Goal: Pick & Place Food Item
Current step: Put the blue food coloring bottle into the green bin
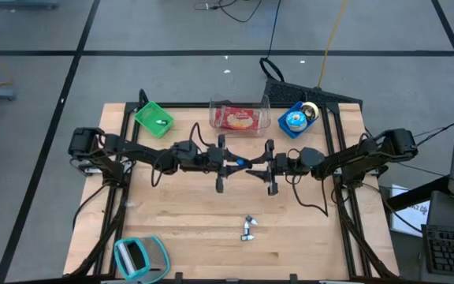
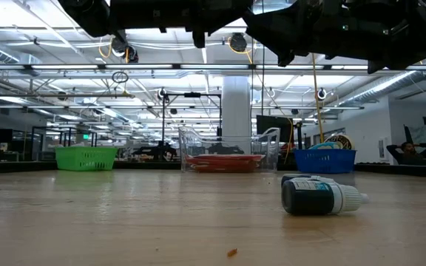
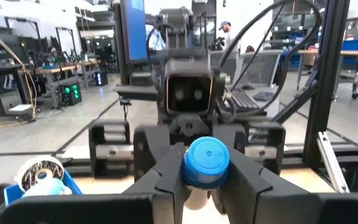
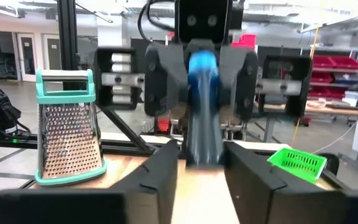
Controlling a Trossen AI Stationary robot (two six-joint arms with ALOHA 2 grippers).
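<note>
High view: the blue-capped bottle point(image 3: 207, 163) hangs in the air over the middle of the wooden table point(image 1: 187, 229), between the two arms, which meet tip to tip. The left gripper point(image 1: 235, 164) is clenched on it, its fingers point(image 4: 166, 74) pressing both sides. The right gripper point(image 1: 254, 166) faces it with the bottle reaching into it; whether it grips or has let go I cannot tell. A small dark bottle point(image 1: 248, 229) lies below on the table. A green basket point(image 1: 154, 118), a clear container point(image 1: 240, 117) and a blue basket point(image 1: 295, 121) line the far edge, and a teal grater point(image 1: 139, 256) lies at the near left corner
</note>
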